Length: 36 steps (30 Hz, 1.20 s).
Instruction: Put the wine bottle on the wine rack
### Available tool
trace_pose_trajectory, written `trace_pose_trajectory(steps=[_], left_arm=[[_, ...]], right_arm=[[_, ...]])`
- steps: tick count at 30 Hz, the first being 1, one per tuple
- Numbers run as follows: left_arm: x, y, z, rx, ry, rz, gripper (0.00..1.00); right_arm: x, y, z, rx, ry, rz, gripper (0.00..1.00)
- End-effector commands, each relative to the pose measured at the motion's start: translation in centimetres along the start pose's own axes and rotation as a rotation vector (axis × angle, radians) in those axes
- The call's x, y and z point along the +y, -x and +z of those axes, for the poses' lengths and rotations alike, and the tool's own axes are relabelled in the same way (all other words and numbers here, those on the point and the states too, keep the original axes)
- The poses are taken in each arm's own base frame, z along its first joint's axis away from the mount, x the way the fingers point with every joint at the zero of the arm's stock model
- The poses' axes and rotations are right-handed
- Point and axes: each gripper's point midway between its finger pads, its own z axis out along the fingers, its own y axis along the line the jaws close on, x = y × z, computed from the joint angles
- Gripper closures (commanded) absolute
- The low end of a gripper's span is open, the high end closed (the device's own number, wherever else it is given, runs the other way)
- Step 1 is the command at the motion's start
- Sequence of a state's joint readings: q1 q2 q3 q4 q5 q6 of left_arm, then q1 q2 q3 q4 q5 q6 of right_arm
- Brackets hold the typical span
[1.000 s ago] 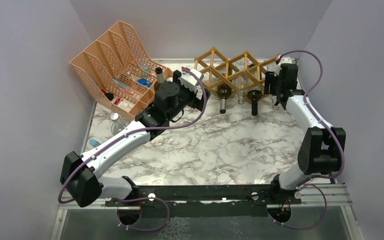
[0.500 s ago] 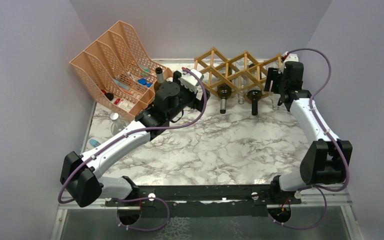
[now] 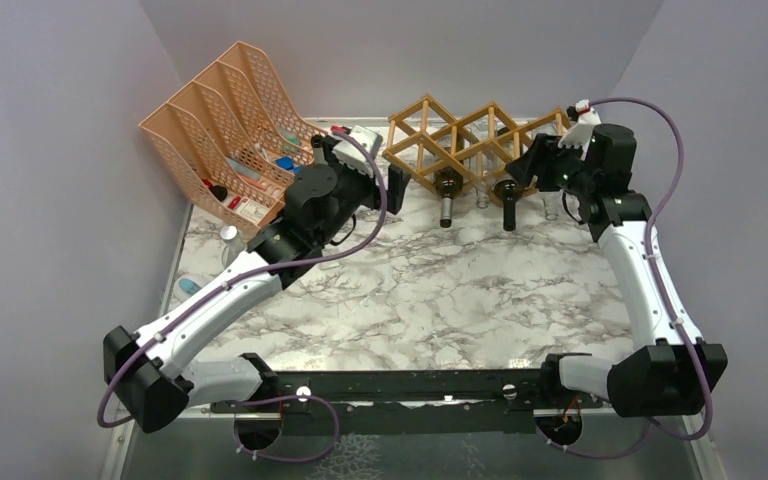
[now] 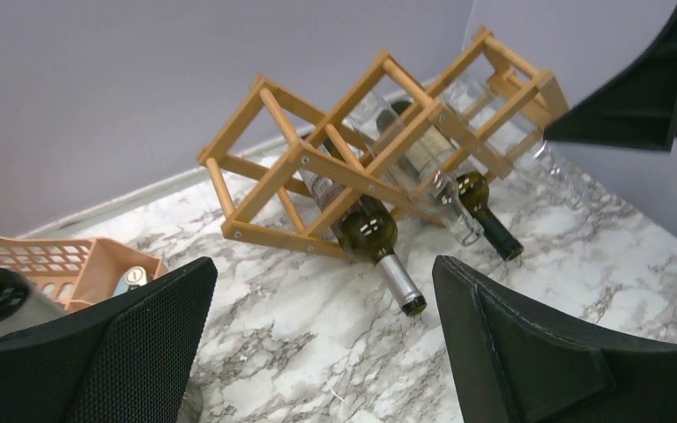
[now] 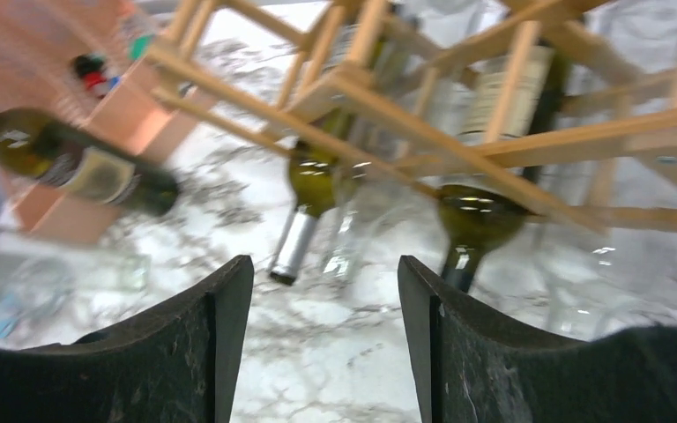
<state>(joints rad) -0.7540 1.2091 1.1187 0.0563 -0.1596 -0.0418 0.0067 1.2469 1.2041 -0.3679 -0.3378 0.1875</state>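
The wooden lattice wine rack [image 3: 460,140] stands at the back of the table; it also shows in the left wrist view [image 4: 361,150] and the right wrist view [image 5: 458,115]. Two dark green bottles lie in it, necks pointing forward: one with a silver neck [image 3: 447,205] [image 4: 379,238] and one with a dark neck [image 3: 508,205] [image 4: 485,220]. A third dark green wine bottle [image 3: 316,150] [image 5: 79,167] stands outside the rack, against the peach organizer. My left gripper [image 3: 392,185] [image 4: 322,344] is open and empty, left of the rack. My right gripper [image 3: 525,165] [image 5: 326,335] is open and empty at the rack's right front.
The peach mesh file organizer [image 3: 225,120] with small items stands at the back left. Clear glass pieces sit by the left edge [image 3: 228,235] and near the rack's right end [image 3: 550,210]. Walls close in on the left, back and right.
My left gripper has risen a little. My right arm has swung out to the right and its gripper now points left at the rack.
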Motion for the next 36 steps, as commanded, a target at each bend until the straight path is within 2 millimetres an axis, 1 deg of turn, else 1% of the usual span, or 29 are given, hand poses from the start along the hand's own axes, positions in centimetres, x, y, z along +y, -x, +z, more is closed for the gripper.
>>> trace_pose_trajectory(steps=[1,5,10,12,15,17,18,21,23,24,27,28,32,36], left_arm=[[1.6,6.4,-3.2,-0.156,0.074,-0.056,0.01],[2.7,8.2,-5.0,-0.199,0.119,-0.058,0.01],[4.4,10.4,-7.4,-0.245,0.198,-0.057,0.01],[5.0,11.3,-8.6,-0.269,0.225,-0.061,0.01],[5.8,12.5,-10.2,-0.308,0.259,-0.069,0.01],[6.2,12.9,-11.1,-0.321,0.274,-0.071,0.01],[6.4,13.0,-11.5,-0.326,0.282,-0.069,0.01],[7.0,12.8,-12.3,-0.322,0.311,-0.065,0.01],[7.8,12.6,-13.0,-0.322,0.351,-0.075,0.01],[8.1,12.6,-13.3,-0.324,0.371,-0.079,0.01],[9.5,12.6,-14.4,-0.335,0.452,-0.106,0.01],[10.0,12.6,-14.9,-0.342,0.480,-0.119,0.01],[11.1,12.5,-16.0,-0.369,0.540,-0.141,0.01],[11.5,12.5,-16.6,-0.385,0.565,-0.150,0.01]], right_arm=[[7.3,-0.6,-2.1,0.013,0.297,-0.017,0.37],[13.0,-1.9,-1.9,0.026,0.398,-0.084,0.36],[19.3,-3.8,-1.2,0.014,0.513,-0.107,0.36],[21.6,-4.8,-0.5,0.007,0.527,-0.126,0.36],[24.3,-6.2,0.9,0.004,0.486,-0.168,0.35],[26.3,-7.0,1.8,-0.007,0.466,-0.201,0.34],[27.8,-7.6,1.9,-0.013,0.479,-0.222,0.34],[31.8,-8.8,2.5,-0.033,0.519,-0.280,0.32],[33.9,-9.1,3.2,-0.045,0.525,-0.312,0.31],[35.1,-8.9,3.5,-0.057,0.531,-0.317,0.31],[36.9,-8.8,4.7,-0.083,0.509,-0.309,0.31],[37.4,-9.1,5.3,-0.086,0.506,-0.312,0.31],[39.3,-9.6,6.6,-0.096,0.500,-0.343,0.31],[40.0,-10.2,8.2,-0.085,0.477,-0.382,0.33]])
